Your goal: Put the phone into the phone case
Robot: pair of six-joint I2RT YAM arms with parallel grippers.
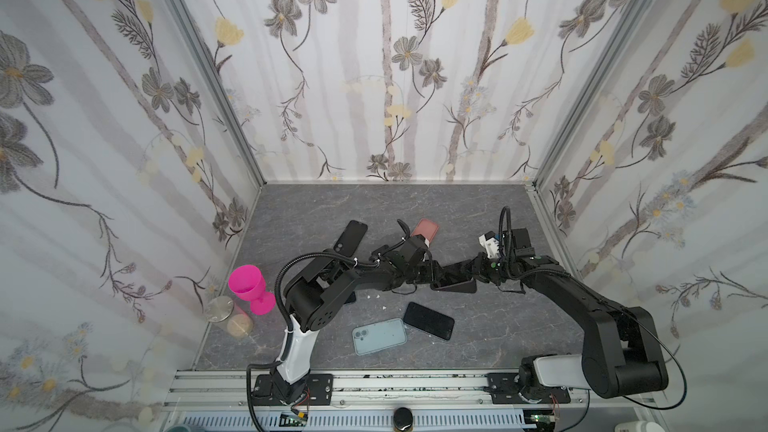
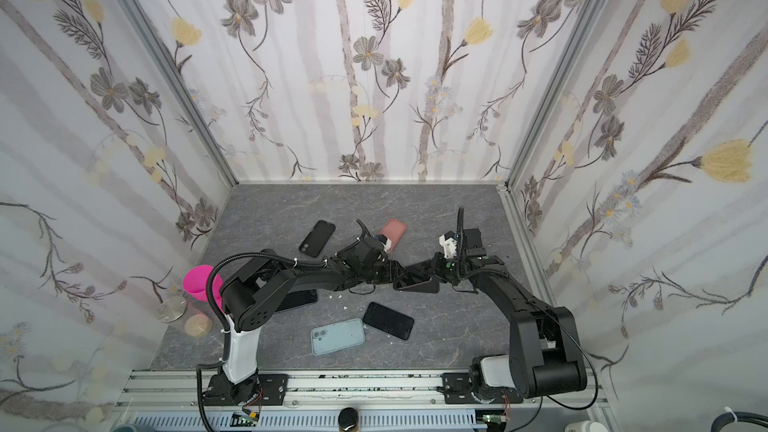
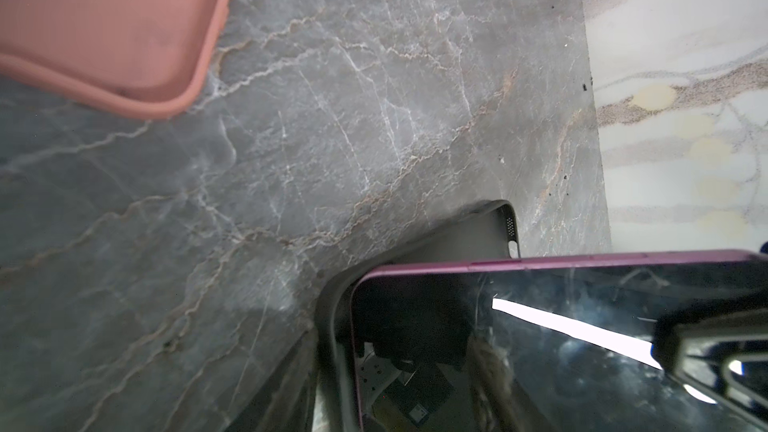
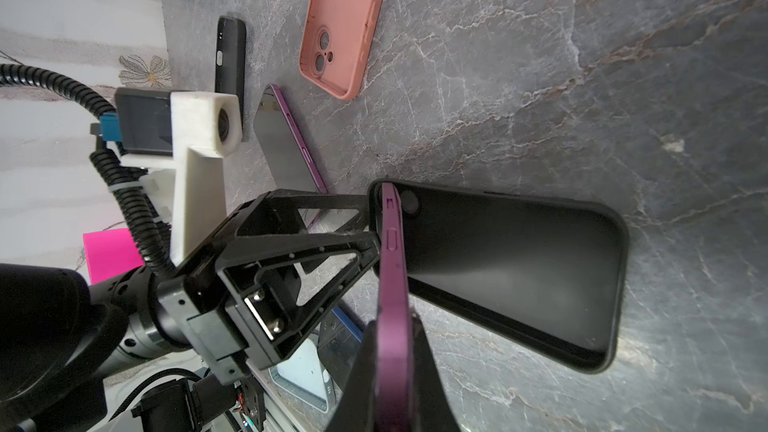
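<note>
Front edge: an aluminium rail [image 1: 415, 384] carries both arm bases. Behind it lies the grey, marble-patterned worktop [image 1: 374, 209], walled on three sides by floral panels [image 1: 395, 76].

The right arm [image 1: 582, 309] and left arm [image 1: 316, 297] reach inward and meet near the middle of the worktop. At the far left a pink goblet [image 1: 248, 286] stands upright near the wall.

Centre, where the arms meet: the black phone case [image 4: 519, 263] lies hollow side up on the worktop. The purple-edged phone [image 4: 392, 276] is tilted into it. One short end sits at the camera-hole end of the case and the other is raised clear of the rim.

The right pincer [image 4: 395, 324] is closed tight on the raised part, one finger on each face. The left pincer [image 4: 374, 220] stands about half open, its fingertips [image 4: 353, 241] at the camera-hole end of the case; whether it clamps anything cannot be told.

Loose items: toward the front, a pale blue case [image 1: 379, 336] just beside a black phone [image 1: 429, 320]. Toward the back, a salmon case [image 1: 426, 229] and a black case [image 1: 351, 236].
</note>
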